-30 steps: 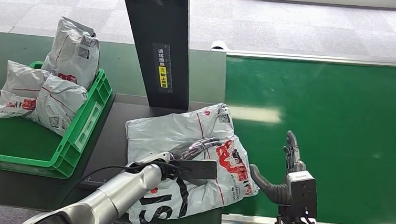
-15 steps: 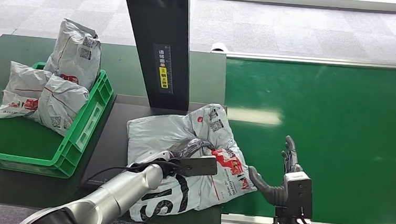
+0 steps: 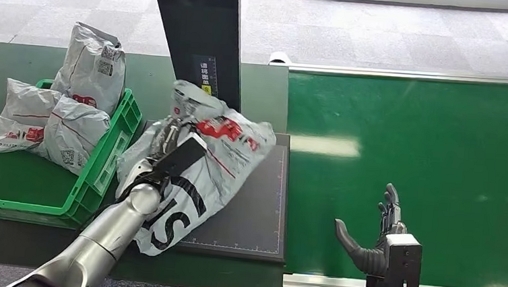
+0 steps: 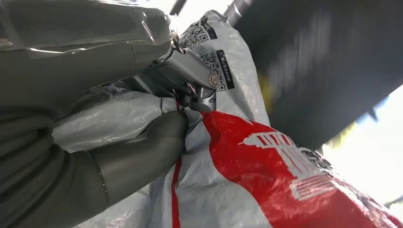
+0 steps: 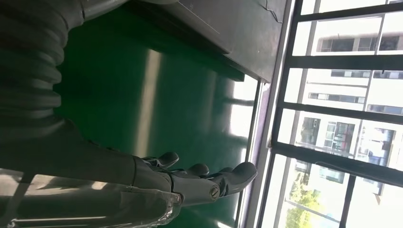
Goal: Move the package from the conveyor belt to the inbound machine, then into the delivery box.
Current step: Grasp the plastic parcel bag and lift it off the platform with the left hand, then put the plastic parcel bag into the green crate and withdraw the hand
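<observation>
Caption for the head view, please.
Left hand lifts the grey package off the inbound machine's black platform toward the green box; right hand open.

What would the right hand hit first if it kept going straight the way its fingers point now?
Probably nothing soon. The right hand is open above the green conveyor belt, fingers pointing along the bare belt toward its far edge rail. That rail looks like the first thing in line, though height above the belt is unclear.
</observation>
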